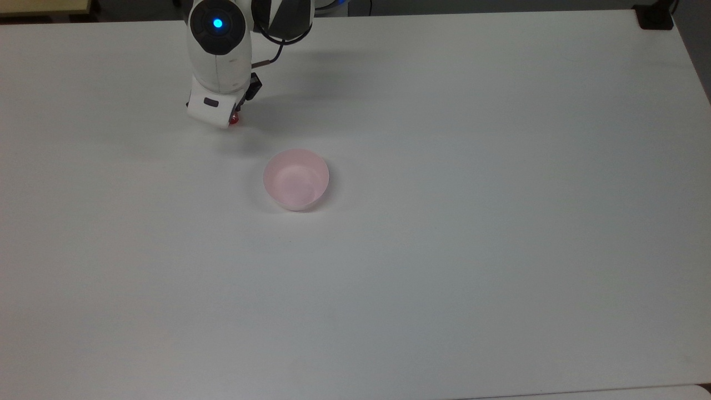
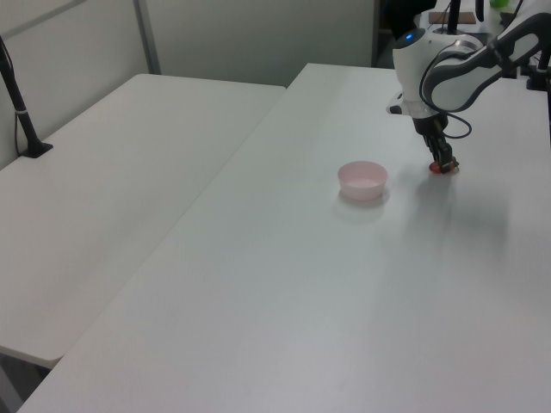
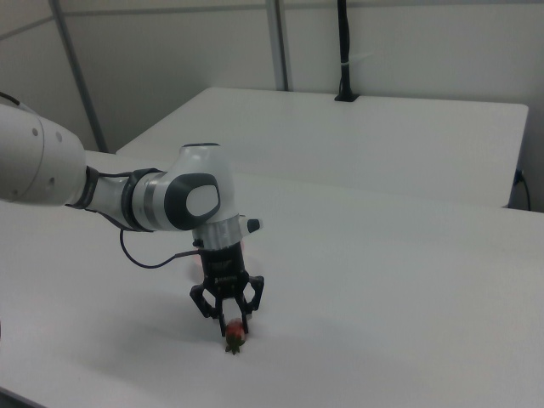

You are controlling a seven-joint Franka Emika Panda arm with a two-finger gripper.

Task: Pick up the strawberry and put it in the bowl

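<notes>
- While my gripper (image 3: 231, 325) points down at a tilt at the white table (image 1: 500, 222), I see its fingers spread on either side of the strawberry (image 3: 234, 334), the fruit sitting between them.
- From the right view I cannot tell whether the pads are pressing on the fruit or just beside it; the jaws look partly apart, about the strawberry's width.
- Strawberry is low at the table surface, its green stem toward the right view's bottom.
- On the top view, a sliver of red strawberry (image 1: 235, 119) peeks out under the white wrist.
- Bowl (image 1: 296, 179) stands upright with nothing in it, apart from the gripper, toward the top view's lower right.
- Left view: bowl (image 2: 362, 180) sits on the left view's left of the gripper (image 2: 443, 163).
</notes>
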